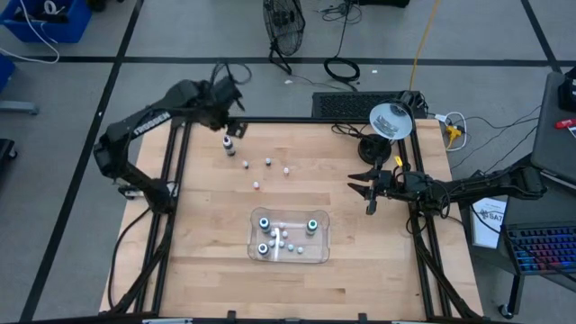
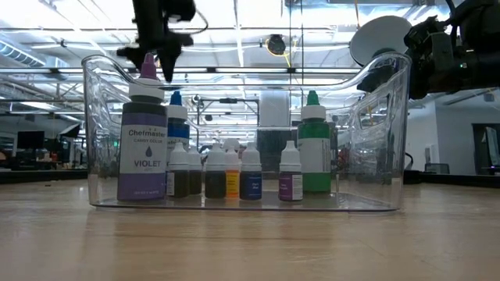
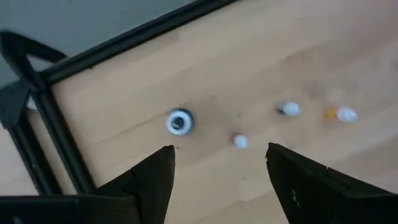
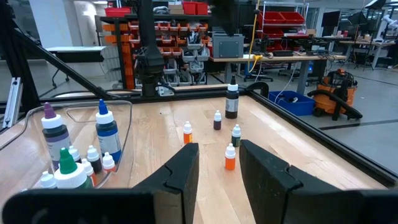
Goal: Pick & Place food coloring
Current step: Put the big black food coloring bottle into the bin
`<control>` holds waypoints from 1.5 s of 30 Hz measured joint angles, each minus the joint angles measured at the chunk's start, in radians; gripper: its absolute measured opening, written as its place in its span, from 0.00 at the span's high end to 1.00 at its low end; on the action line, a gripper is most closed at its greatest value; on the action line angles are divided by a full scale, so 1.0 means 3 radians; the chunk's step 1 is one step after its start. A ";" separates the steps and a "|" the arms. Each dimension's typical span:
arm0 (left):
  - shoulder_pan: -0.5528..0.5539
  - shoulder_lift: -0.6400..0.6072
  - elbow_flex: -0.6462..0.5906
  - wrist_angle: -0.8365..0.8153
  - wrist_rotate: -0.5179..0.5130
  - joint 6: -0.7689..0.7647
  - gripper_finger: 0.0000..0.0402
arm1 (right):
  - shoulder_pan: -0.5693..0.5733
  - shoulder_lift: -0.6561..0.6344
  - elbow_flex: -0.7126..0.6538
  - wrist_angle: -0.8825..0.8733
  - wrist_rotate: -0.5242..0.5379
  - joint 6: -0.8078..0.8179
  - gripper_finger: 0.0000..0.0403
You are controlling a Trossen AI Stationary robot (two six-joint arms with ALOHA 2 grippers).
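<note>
Food coloring bottles stand upright in two groups. A dark bottle with a white top (image 1: 229, 144) and several tiny ones (image 1: 268, 163) stand loose on the far left of the table. Others, among them a violet one (image 2: 142, 140) and a green one (image 2: 314, 148), stand in the clear tray (image 1: 317, 255) near the middle. My left gripper (image 3: 221, 149) hangs open above the far left part of the table, pointing down, with the dark bottle's top (image 3: 180, 122) just beyond its fingertips. My right gripper (image 4: 219, 146) waits open and level at the table's right side (image 1: 364, 191), holding nothing.
The table's black frame rail (image 3: 130, 40) runs close behind the dark bottle at the far left corner. A desk lamp (image 1: 391, 120) stands at the far right. Bare wood lies between the loose bottles and the tray.
</note>
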 joint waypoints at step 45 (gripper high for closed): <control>0.0589 -0.0003 -0.1995 0.1954 0.0434 0.0445 0.37 | 0.0000 0.0000 0.0000 0.0000 -0.0001 0.0000 0.74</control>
